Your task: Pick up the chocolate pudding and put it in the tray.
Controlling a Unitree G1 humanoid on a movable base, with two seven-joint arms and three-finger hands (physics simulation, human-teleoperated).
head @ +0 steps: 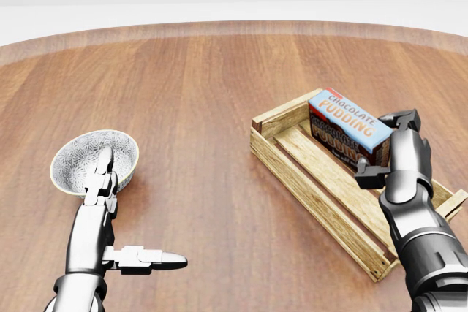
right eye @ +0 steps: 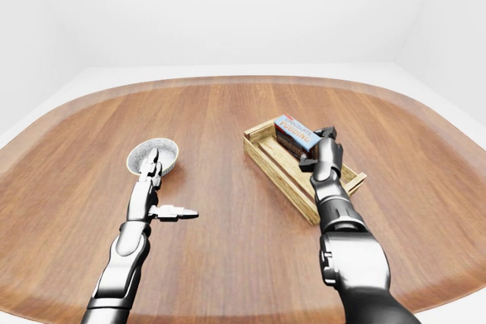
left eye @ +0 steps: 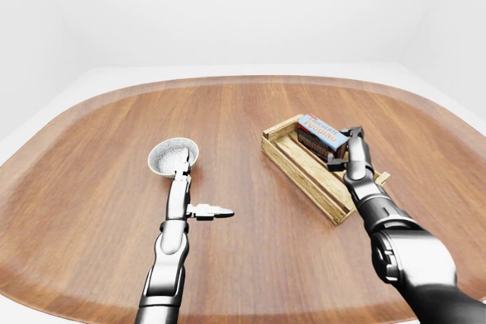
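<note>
The chocolate pudding box (head: pixel 342 125), blue on top with dark sides, is held tilted just above the wooden tray (head: pixel 316 193), at the tray's upper end near the far rim. My right hand (head: pixel 383 147) stands at the box's right end. Its fingers (head: pixel 403 119) are above that end and its thumb just below, closed on the box and holding it. My left hand (head: pixel 102 180) is open and flat at lower left, thumb stuck out to the right, fingertips reaching the rim of a bowl.
A grey patterned bowl (head: pixel 77 155) sits on the wooden table (head: pixel 205 93) at left, partly under my left fingertips. The table's rounded edge runs across the top of the head view, with white floor and walls beyond.
</note>
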